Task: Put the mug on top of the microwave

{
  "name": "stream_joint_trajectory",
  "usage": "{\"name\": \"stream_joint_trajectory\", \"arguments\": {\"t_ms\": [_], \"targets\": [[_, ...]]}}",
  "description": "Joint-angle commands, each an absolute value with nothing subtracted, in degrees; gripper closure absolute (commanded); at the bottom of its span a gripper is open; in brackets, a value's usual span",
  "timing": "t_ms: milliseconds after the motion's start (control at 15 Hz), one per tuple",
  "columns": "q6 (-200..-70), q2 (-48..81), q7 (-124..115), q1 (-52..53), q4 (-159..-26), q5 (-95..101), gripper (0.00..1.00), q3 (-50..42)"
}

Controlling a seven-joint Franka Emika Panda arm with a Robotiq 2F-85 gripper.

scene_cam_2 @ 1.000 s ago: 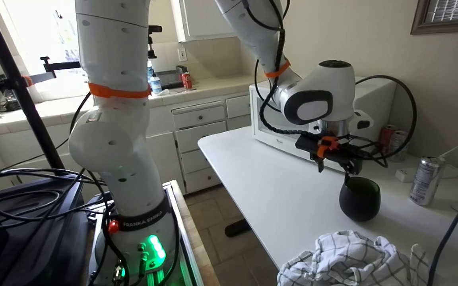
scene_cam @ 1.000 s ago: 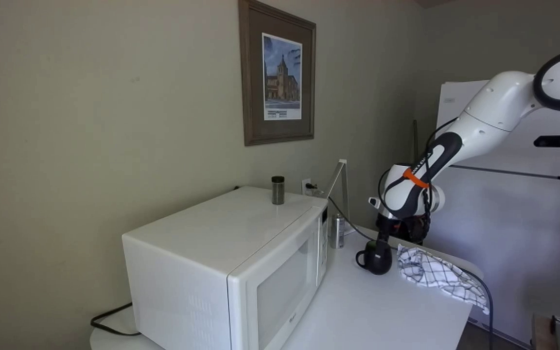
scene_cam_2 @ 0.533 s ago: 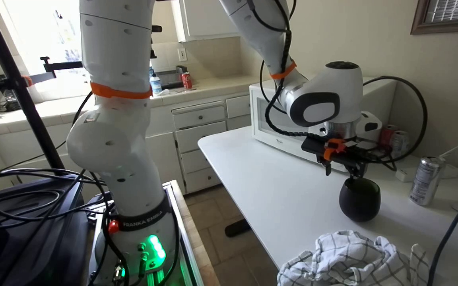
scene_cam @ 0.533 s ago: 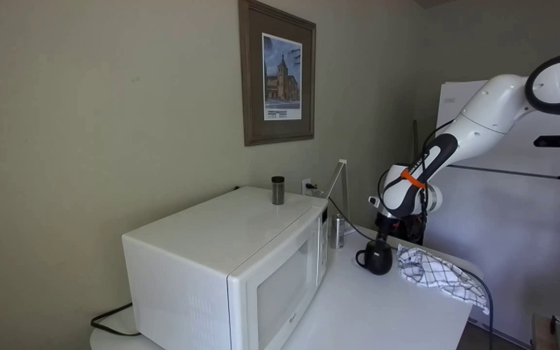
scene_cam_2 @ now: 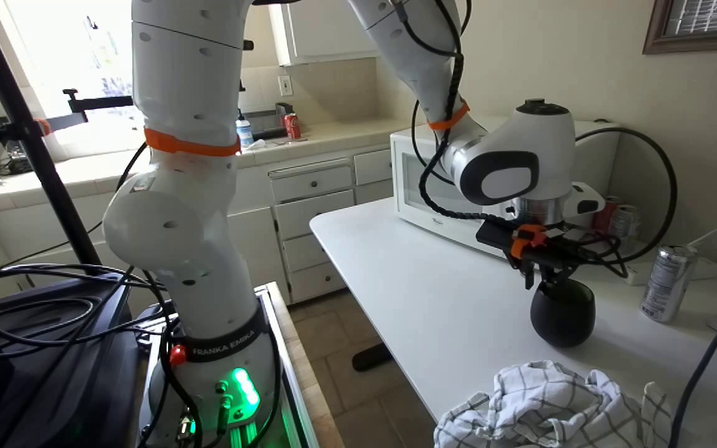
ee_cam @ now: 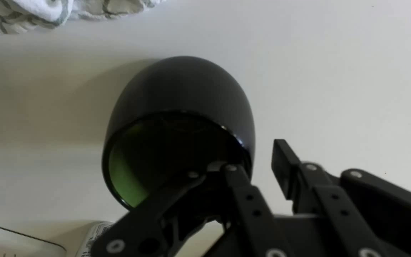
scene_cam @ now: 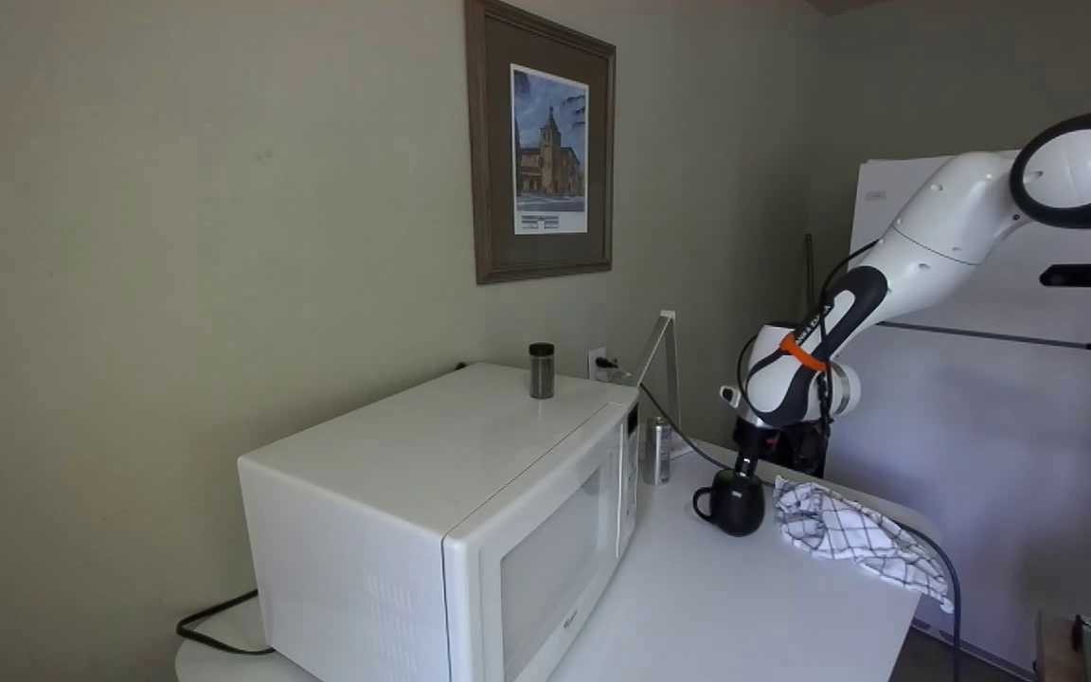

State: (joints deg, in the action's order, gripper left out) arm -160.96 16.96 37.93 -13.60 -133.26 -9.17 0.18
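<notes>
The black mug [scene_cam: 744,521] stands upright on the white table, its handle toward the microwave [scene_cam: 394,464]. My gripper [ee_cam: 258,164] reaches down over the rim in the wrist view. One finger is inside the mug [ee_cam: 184,85], and the other finger [ee_cam: 284,167] hangs outside the wall with a strip of table showing between. The jaws stand partly apart, not clamped on the wall. The tip of the inner finger is lost in the dark interior. In an exterior view, the mug [scene_cam_2: 562,320] sits right below the gripper [scene_cam_2: 540,283].
A small dark-lidded jar [scene_cam: 542,371] stands on the microwave's flat top. Beside the mug lie a checked cloth [scene_cam_2: 551,404] and, on another side, a silver can [scene_cam_2: 668,283]. A dark cable [scene_cam_2: 707,373] runs over the table. Two more cans stand behind the arm.
The jaws have drawn closer together, the outer finger moving in toward the mug's wall. The arm has shifted slightly toward the mug and down. The mug stays in place.
</notes>
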Motion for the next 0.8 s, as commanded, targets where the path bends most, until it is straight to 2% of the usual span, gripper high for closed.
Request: {"name": "stream_joint_trajectory", "arguments": {"t_ms": [0,467,733], "targets": [[-160.1,16.3,32.5,-12.5,-133.1,-4.5,1.00,-1.6],[-157.6,12.4,28.0,-12.7,-132.9,0.2,0.98,-2.0],[-149.2,5.4,28.7,-12.7,-130.9,0.1,0.98,-2.4]]}}
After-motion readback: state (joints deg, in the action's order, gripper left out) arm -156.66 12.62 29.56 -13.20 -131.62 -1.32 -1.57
